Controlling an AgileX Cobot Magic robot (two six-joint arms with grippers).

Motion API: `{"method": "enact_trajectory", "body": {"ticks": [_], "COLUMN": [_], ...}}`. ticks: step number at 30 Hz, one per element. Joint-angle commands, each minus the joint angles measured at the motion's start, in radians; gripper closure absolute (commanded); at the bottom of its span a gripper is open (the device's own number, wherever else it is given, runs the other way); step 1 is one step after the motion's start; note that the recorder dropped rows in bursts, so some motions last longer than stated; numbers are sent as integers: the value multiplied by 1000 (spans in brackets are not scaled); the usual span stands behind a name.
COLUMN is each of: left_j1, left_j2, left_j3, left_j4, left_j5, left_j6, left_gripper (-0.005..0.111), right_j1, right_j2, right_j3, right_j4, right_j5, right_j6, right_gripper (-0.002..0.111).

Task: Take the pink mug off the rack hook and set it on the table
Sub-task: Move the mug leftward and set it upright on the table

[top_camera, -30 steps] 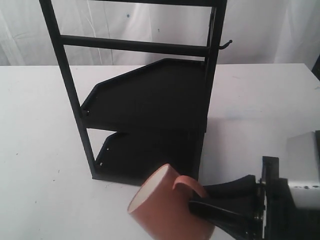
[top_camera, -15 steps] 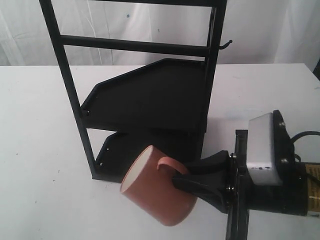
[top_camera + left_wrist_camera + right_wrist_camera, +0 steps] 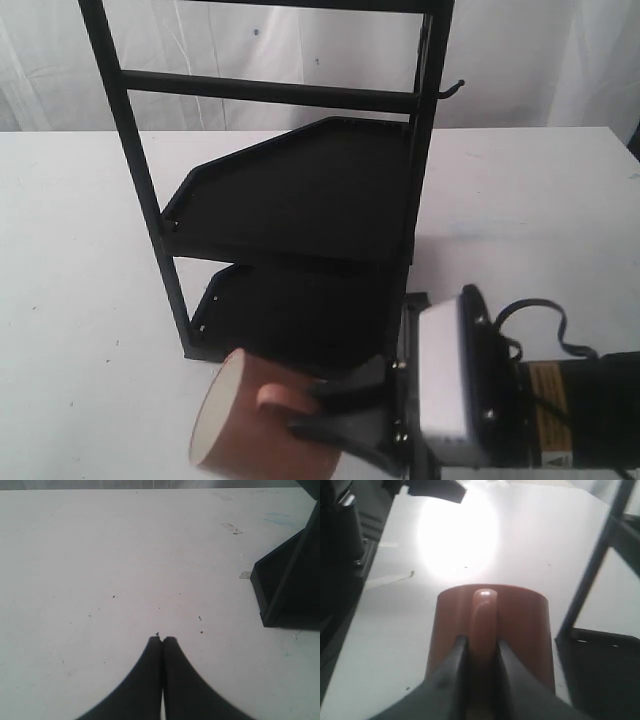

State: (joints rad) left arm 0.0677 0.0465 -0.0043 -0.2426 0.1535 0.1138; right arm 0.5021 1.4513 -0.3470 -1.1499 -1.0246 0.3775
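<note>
The left hand (image 3: 161,640) is held level well above the white counter (image 3: 100,555), its two fingers pressed together on nothing, with a bottom corner of the black rack (image 3: 285,595) nearby. In the exterior view, wide open counter spreads left of the rack. The pink mug (image 3: 250,430) is tipped on its side, mouth facing left, low in front of the rack's bottom shelf and close to the counter's near edge; whether it touches the counter is unclear. The right hand (image 3: 330,420) reaches in level from the right, clamped on the mug's loop handle (image 3: 484,615). The rack hook (image 3: 455,90) juts from the right post, well above the mug.

The pink mug (image 3: 262,435) is blurred, its lower part cut off.
</note>
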Motion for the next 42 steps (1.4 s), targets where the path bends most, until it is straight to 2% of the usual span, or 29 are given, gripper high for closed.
{"method": "enact_trajectory", "body": {"ticks": [1, 2, 14, 20, 34, 42], "left_j1": [1, 1, 1, 1, 1, 1], "left_j2": [4, 4, 4, 4, 4, 4], "left_j3": [4, 4, 4, 4, 4, 4], "left_j4": [-3, -3, -3, -3, -3, -3], "left_j5": [-3, -3, -3, -3, -3, -3], "left_j6": [-2, -2, -2, -2, -2, -2], "left_gripper": [107, 107, 107, 107, 107, 107], "right_j1": [108, 127, 263, 265, 265, 265], "right_j2": [102, 132, 406, 471, 541, 535], "right_j3": [-1, -3, -193, -237, -204, -199], "right_j4": [156, 189, 282, 309, 301, 257], "right_j5": [-143, -193, -197, -197, -197, -135], "right_j6": [-137, -160, -178, -131, -99, 57], "right_gripper": [108, 108, 108, 108, 108, 108]}}
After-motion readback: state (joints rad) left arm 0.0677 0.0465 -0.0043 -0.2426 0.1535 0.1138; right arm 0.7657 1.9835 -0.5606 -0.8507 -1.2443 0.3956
